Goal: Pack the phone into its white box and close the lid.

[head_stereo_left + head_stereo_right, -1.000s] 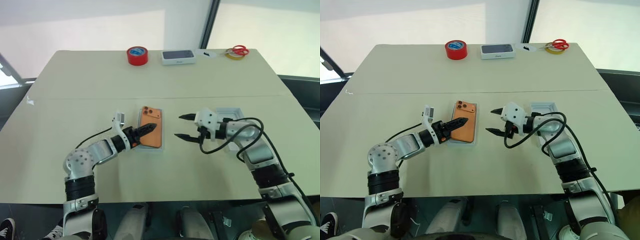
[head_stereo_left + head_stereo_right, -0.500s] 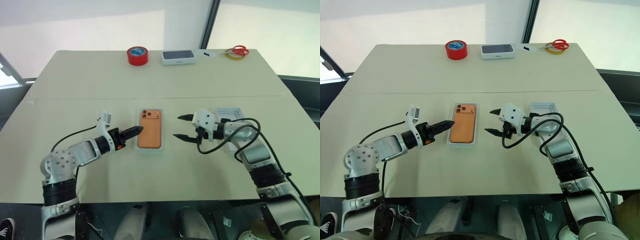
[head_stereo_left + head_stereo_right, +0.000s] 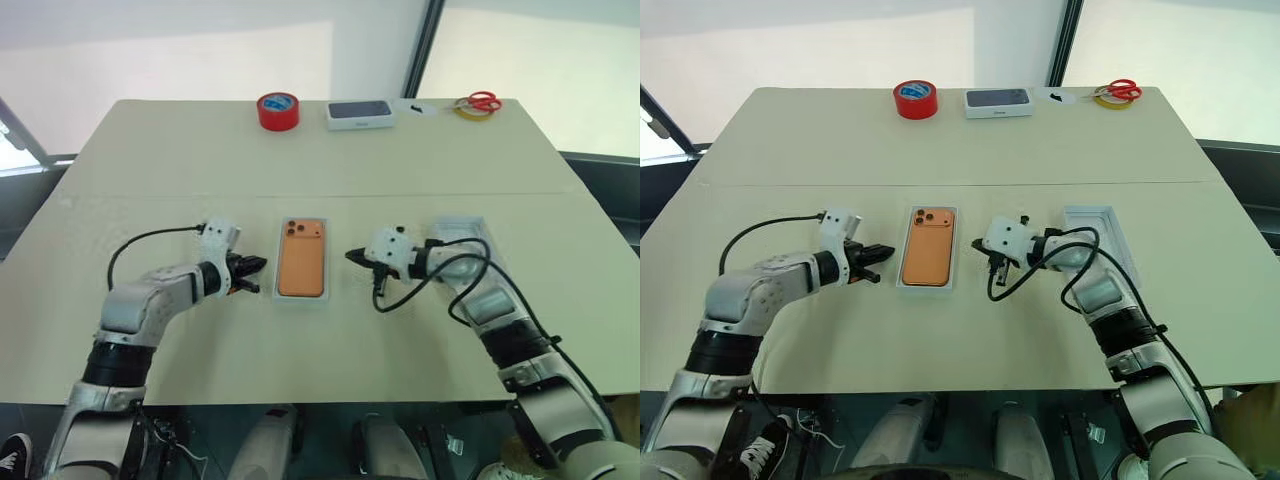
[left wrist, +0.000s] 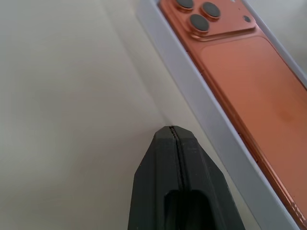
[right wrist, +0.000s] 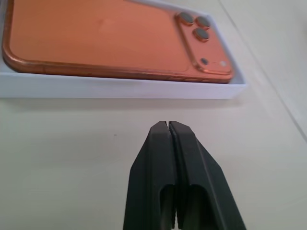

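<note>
Already the smooth, round-cornered orange phone fills the shallow white box.

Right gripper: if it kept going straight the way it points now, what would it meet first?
Probably the white box: its near side wall lies straight ahead of the shut right gripper, with the phone lying inside. It may graze the table first; height unclear.

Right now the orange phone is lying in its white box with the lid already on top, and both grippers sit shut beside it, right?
Not quite. The phone lies uncovered in the white box; the lid sits open by the right arm, as the right eye view shows. Left gripper and right gripper are indeed shut.
</note>
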